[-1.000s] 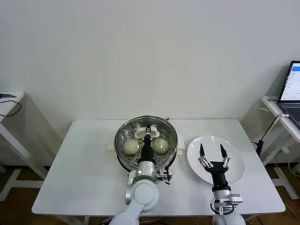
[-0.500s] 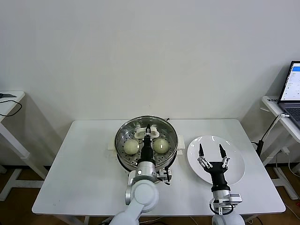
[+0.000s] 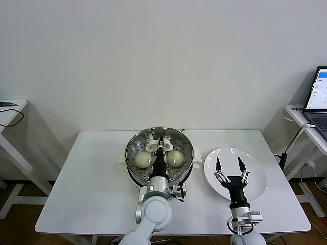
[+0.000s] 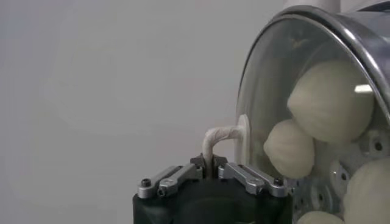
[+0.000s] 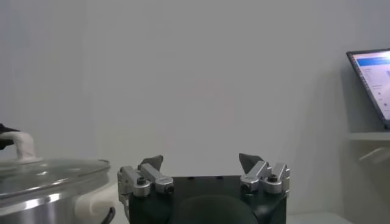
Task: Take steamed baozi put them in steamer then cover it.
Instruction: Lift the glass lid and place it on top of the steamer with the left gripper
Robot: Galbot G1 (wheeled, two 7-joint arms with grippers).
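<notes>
- Your steamer (image 3: 159,158) sits at the tabletop's (image 3: 92,189) centre, the baozi (image 3: 143,160) inside under the glass cover (image 4: 268,97).
- Your left claw (image 3: 161,143) is clamped on the cover's white handle (image 4: 218,137).
- Your right claw (image 3: 228,165) hangs wide open, holding nothing, over the bare white plate (image 3: 258,176) at the steamer's 3 o'clock.

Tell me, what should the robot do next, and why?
Probably open the left hand and lift it away. It is shut on the cover's white handle, and the glass cover already sits on the steamer with baozi inside. The right hand waits open above the plate.
</notes>
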